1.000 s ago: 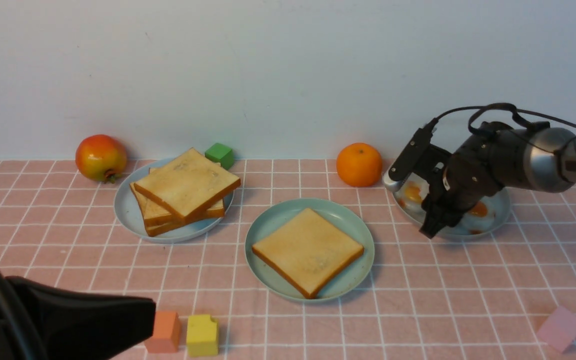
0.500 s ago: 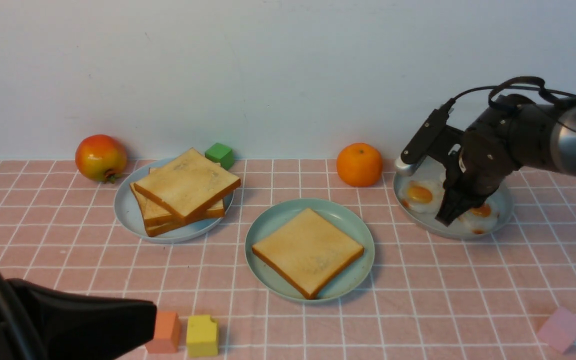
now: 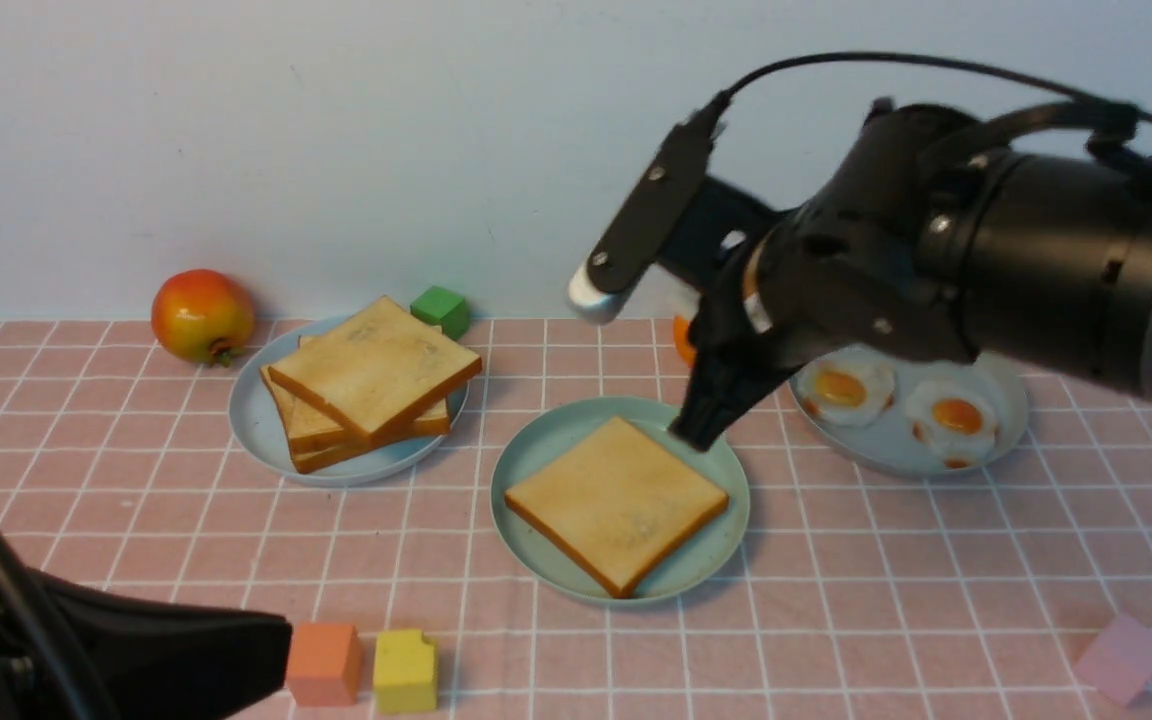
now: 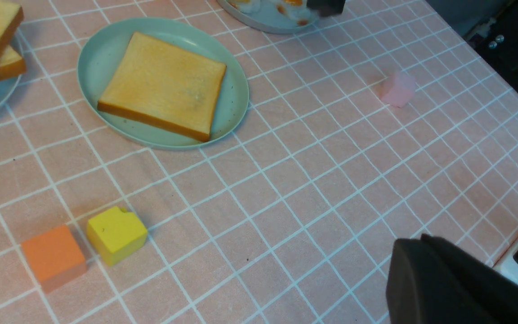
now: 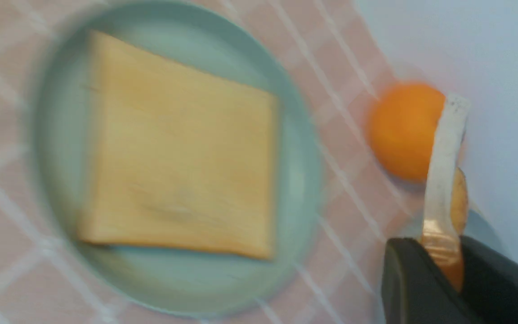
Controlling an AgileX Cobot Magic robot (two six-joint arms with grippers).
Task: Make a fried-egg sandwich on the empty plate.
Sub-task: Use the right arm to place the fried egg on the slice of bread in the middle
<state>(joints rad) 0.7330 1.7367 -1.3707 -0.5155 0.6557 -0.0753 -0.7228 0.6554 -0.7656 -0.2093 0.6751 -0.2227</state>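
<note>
The empty plate, mint-green, sits mid-table and holds one golden toast slice; both also show in the left wrist view (plate, toast) and the right wrist view (plate, toast). My right gripper hangs over the plate's back right rim. In its wrist view that gripper is shut on a fried egg, seen edge-on, white with an orange yolk. My left gripper is shut and empty, high above the table's near left. No fried-egg sandwich is in view.
A grey-blue dish at the right holds two fried eggs. A toast stack lies on a pale plate. Around them are a red-yellow fruit, an orange, and green, orange, yellow and pink cubes.
The right gripper closed over the egg dish, then rose and swung left with an egg to the mint plate's back right rim. The left arm barely moved.
</note>
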